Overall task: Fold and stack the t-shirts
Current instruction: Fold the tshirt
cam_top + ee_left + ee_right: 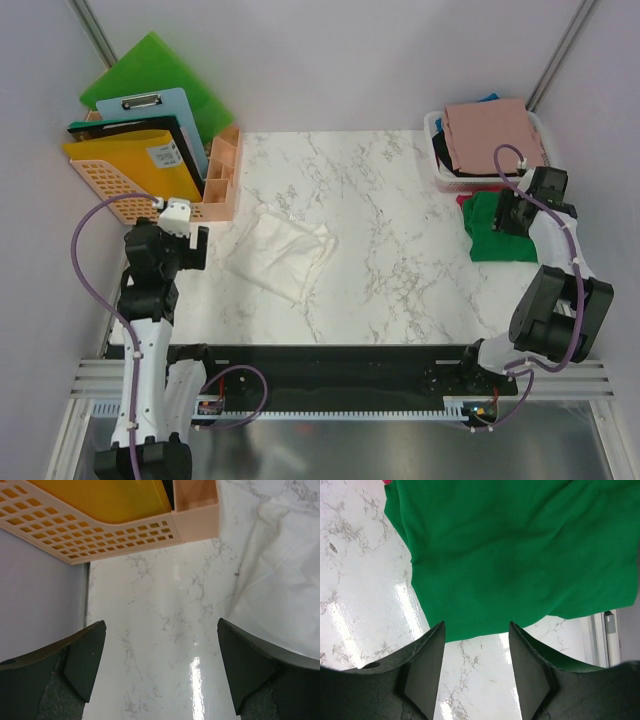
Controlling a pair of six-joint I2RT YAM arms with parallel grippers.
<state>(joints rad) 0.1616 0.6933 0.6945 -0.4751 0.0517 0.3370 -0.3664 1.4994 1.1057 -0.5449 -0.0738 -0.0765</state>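
On the worktop (400,260), a crumpled white shirt (285,250) lies left of centre, a green shirt (495,228) at the right edge. Both tools are released: the right tool (476,627) above the green hem, the left tool (161,625) beside the white shirt, best spread flat before folding.

1. The left arm (140,300) is standing bent at the left side of the table (400,280).
2. The left gripper (160,630) is pointing forward at the table's left edge, its fingers (85,655) spread wide with nothing between them.
3. The right arm (560,300) is bending up at the table's right side.
4. The right gripper (476,630) is hanging low over the table's right edge, fingers partly apart, gripping nothing.
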